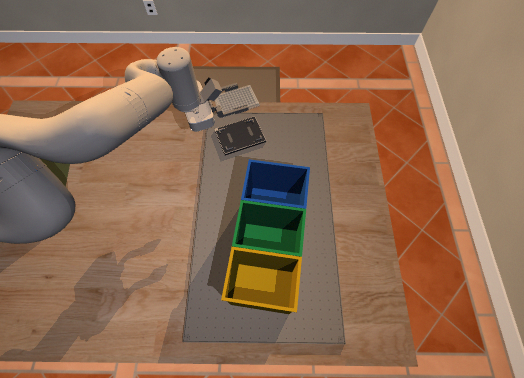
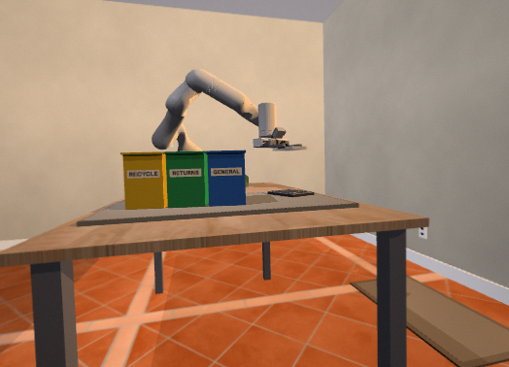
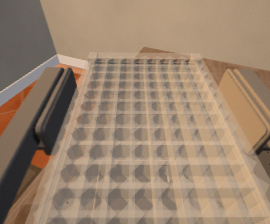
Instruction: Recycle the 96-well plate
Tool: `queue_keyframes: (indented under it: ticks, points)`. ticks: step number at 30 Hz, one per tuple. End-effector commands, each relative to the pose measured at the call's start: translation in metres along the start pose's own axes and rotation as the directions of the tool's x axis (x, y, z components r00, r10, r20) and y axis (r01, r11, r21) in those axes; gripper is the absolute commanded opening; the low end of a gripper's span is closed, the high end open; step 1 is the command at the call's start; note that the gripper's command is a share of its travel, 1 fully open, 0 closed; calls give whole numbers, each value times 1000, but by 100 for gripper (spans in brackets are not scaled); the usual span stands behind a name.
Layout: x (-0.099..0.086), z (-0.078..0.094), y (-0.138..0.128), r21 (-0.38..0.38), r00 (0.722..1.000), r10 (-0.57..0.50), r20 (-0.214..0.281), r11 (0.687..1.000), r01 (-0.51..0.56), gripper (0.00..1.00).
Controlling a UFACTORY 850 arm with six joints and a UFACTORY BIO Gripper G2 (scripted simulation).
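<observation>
My gripper (image 1: 233, 99) (image 3: 153, 112) is shut on the 96-well plate, one finger at each long side. The clear 96-well plate (image 1: 243, 100) (image 2: 294, 148) (image 3: 141, 135) is held roughly flat in the air, beyond the nest from the bins in the top view. The dark plate nest (image 1: 240, 135) (image 2: 289, 194) is empty and sits lower, on the grey board. The yellow bin (image 1: 260, 305) (image 2: 145, 193), labelled RECYCLE, stands upright and empty at the far end of the bin row from the nest.
The green RETURNS bin (image 2: 186, 193) and blue GENERAL bin (image 2: 226, 190) stand upright between the nest and the yellow bin, side by side in one row. All three stand on the grey board (image 1: 320, 304) on the wooden table (image 1: 370, 284). The robot arm (image 1: 105, 119) reaches in from the left.
</observation>
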State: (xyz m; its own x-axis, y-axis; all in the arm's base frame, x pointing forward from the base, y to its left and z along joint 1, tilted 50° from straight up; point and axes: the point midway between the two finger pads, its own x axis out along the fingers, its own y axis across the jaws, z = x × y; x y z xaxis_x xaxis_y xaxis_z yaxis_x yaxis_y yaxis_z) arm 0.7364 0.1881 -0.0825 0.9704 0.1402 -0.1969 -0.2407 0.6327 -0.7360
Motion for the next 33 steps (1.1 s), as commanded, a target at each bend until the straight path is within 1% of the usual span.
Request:
queue_keyframes:
  ticks: [1,6,9,21,23,25,27,30,33]
  points:
    - [0,9,0,0,1000,-1,2,1000,1,0]
    - [0,18,0,0,1000,-1,2,1000,1,0]
    - [0,19,0,0,1000,-1,2,1000,1,0]
    - [0,19,0,0,1000,-1,2,1000,1,0]
    - [-1,19,-7,1,998,-67,2,998,67,0]
    - [-1,19,-7,1,998,-67,2,998,67,0]
    - [-3,19,-13,1,991,-134,1,991,134,0]
    - [-5,19,-23,1,973,-232,1,973,232,0]
    - [-7,19,-33,1,945,-328,1,945,328,0]
